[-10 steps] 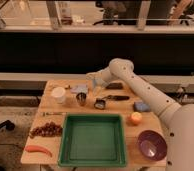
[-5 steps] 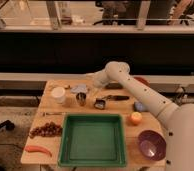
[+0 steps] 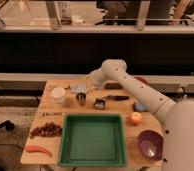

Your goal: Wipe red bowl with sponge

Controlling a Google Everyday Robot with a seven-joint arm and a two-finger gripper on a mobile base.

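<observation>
Red bowl (image 3: pixel 141 80): at the far right rear of the wooden table (image 3: pixel 70 109), largely hidden behind the arm's forearm; only a red sliver of rim shows. Nothing is seen touching it.

Gripper (image 3: pixel 88 83): at the rear of the table, left of centre, well apart from the red bowl, above a pale grey-blue item (image 3: pixel 80 89). Whether it is spread or closed cannot be told.

Other items: blue-grey block (image 3: pixel 139 106) near the right edge; orange fruit (image 3: pixel 135 118) just in front of it; purple bowl (image 3: pixel 151 144) at the front right corner; green tray (image 3: pixel 92 140) front centre; white cup (image 3: pixel 58 95) at left
</observation>
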